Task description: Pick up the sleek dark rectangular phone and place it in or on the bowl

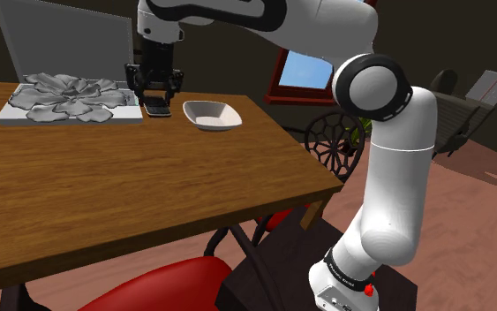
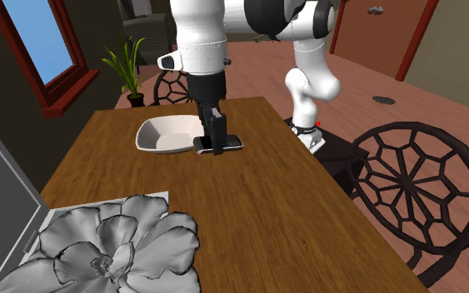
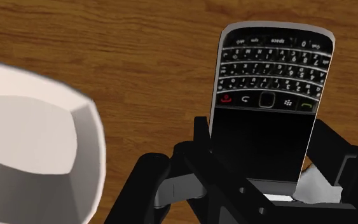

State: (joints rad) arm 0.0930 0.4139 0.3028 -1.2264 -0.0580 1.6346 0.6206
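Note:
A dark rectangular phone with a small keyboard and a silver rim is clasped between my black fingers, screen end toward the hand. My gripper points straight down, shut on the phone at or just above the wooden table. I cannot tell whether it touches the wood. A white squarish bowl stands right beside it, to the shoulder view's right. In the second exterior view the phone and gripper sit against the bowl's right side. The bowl holds nothing.
A grey flower-shaped relief on a flat tray lies close beside the gripper at the shoulder view's left. A red chair seat sits under the table's front edge. A dark lattice-back chair and a potted plant stand beside the table.

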